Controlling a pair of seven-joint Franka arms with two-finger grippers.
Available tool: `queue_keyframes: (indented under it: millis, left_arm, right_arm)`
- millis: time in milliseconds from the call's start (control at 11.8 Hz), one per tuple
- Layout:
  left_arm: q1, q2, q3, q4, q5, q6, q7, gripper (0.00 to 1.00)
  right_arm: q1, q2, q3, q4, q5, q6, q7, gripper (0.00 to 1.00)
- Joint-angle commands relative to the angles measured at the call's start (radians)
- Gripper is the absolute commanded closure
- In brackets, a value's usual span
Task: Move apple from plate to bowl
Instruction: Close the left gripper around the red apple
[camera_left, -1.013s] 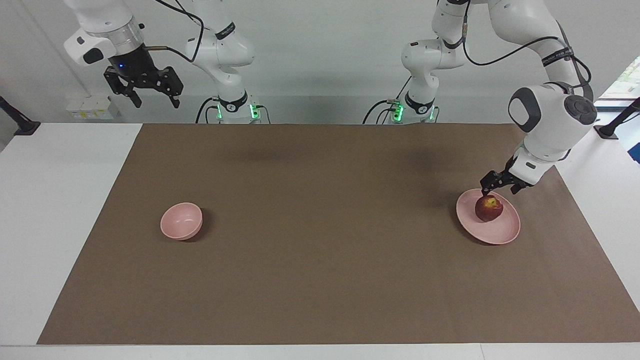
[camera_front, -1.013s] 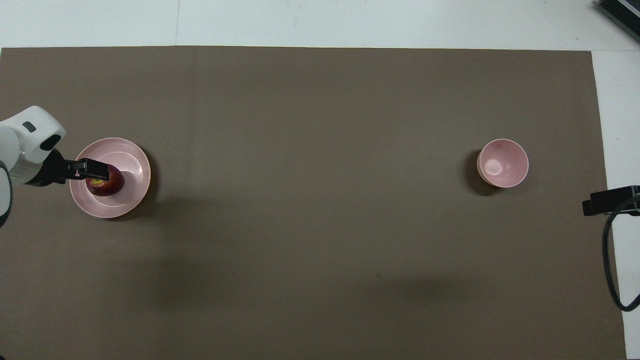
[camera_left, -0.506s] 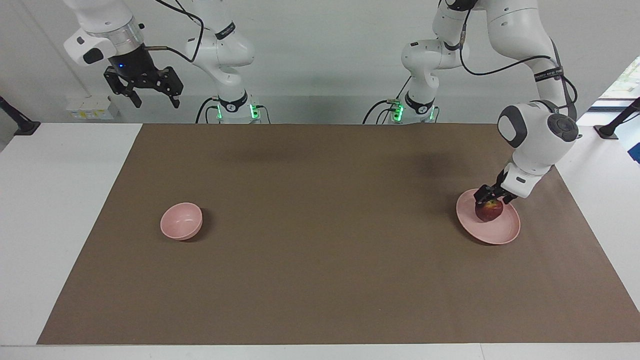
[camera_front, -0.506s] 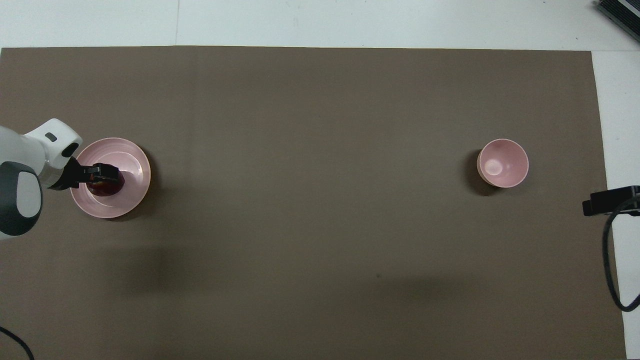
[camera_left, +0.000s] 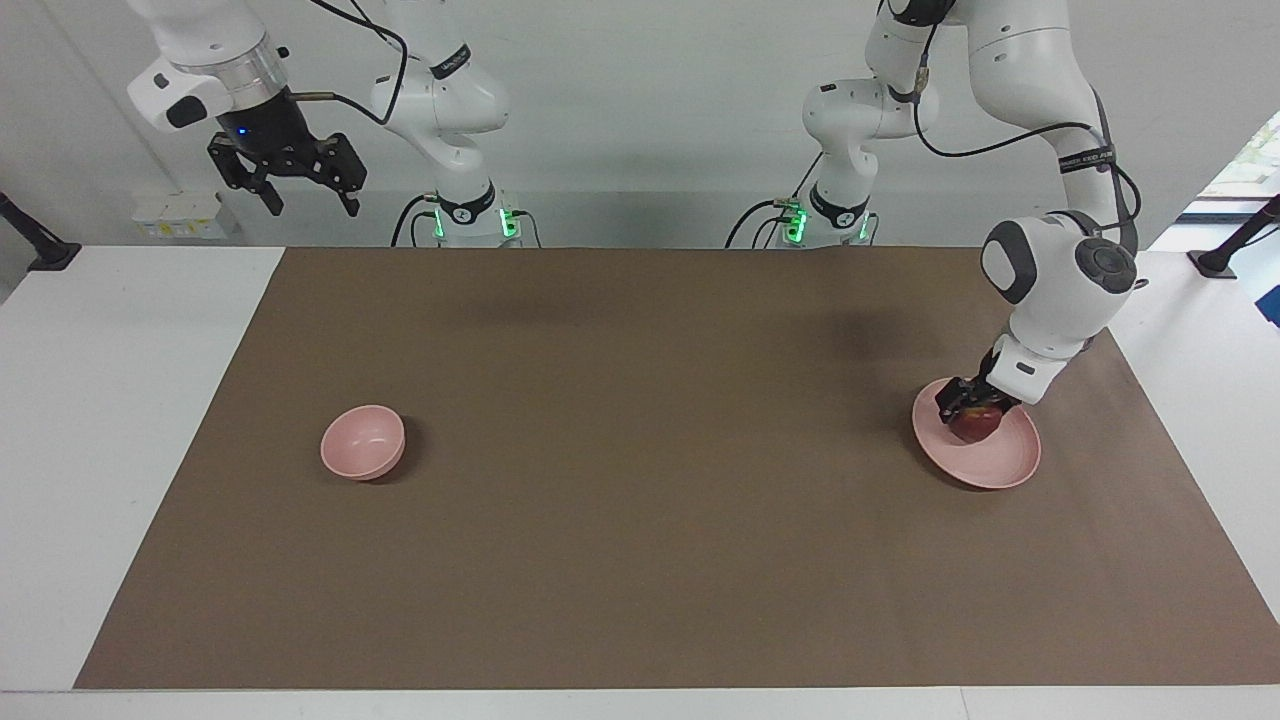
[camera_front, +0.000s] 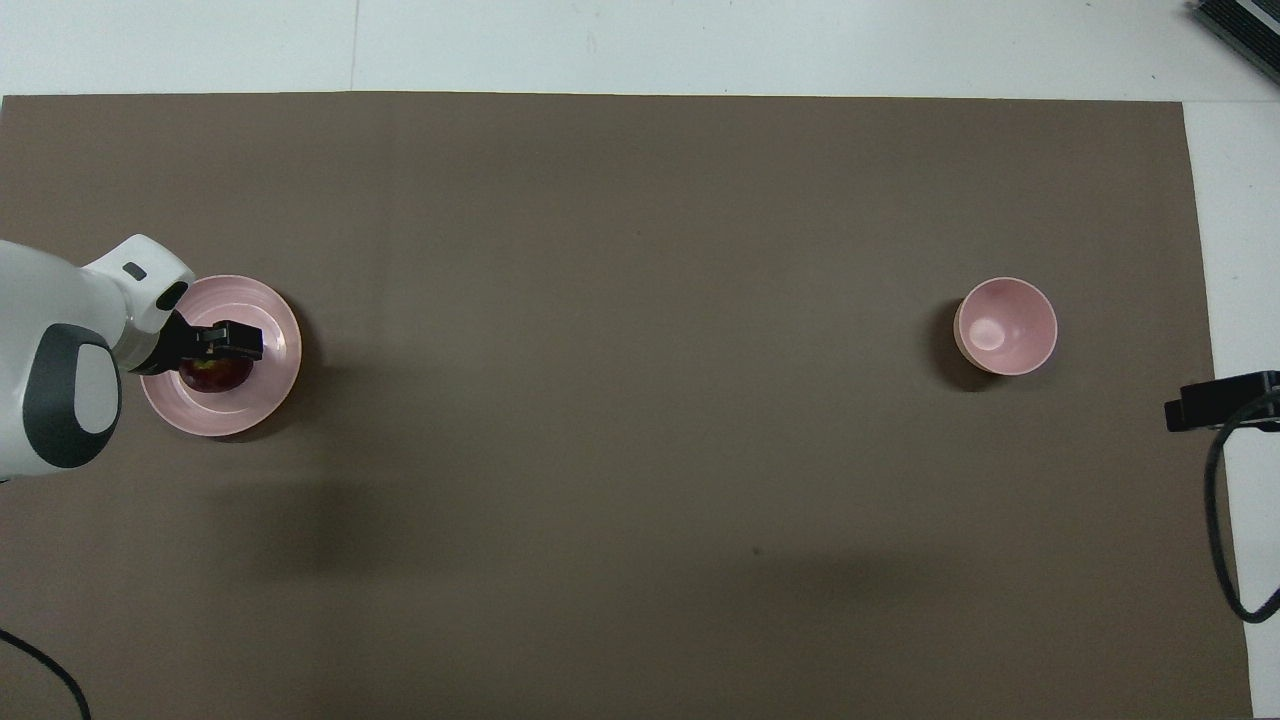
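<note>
- Straddling the apple (camera_left: 977, 424) on the plate (camera_left: 1005, 466), left gripper (camera_left: 972, 404) spread wide, nothing gripped.
- Right gripper (camera_left: 290, 186) waits aloft, fingers apart, empty; bowl (camera_left: 363, 442) well apart.

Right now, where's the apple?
The apple sits on the pink plate at the left arm's end of the brown mat, with the left gripper down over it and the bowl toward the right arm's end.

No writing can be made out anywhere. Dark bands (camera_left: 1087, 158) wrap the arms' upper links and seem to carry lettering — too small to read. The plate (camera_left: 1010, 462), the bowl (camera_left: 362, 442) and the brown mat (camera_left: 640, 560) show no labels, numbers or signs.
</note>
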Motion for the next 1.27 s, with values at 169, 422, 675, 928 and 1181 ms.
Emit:
queue_keyframes:
  millis: [169,422,675,928,1181]
  left_arm:
    - [0.022,0.006,0.009,-0.031,0.005,0.066,0.138,0.57]
    - [0.024,0.009,0.009,-0.014,0.0,0.036,0.112,1.0]
    - [0.021,0.025,0.009,0.111,-0.052,-0.143,0.095,1.0]
    - [0.016,0.058,0.009,0.254,-0.077,-0.314,0.092,1.0]
    - [0.002,0.057,0.01,0.334,-0.07,-0.392,0.075,1.0]
  right_arm:
    - [-0.005,-0.022,0.004,-0.027,-0.001,0.016,-0.01,0.0]
    - [-0.005,-0.022,0.004,-0.027,-0.001,0.016,-0.01,0.0]
    - [-0.005,-0.022,0.004,-0.025,-0.001,0.016,-0.01,0.0]
    - [-0.005,-0.022,0.004,-0.025,-0.001,0.016,-0.01,0.0]
    - [-0.005,-0.01,0.004,0.002,-0.001,0.016,-0.02,0.0]
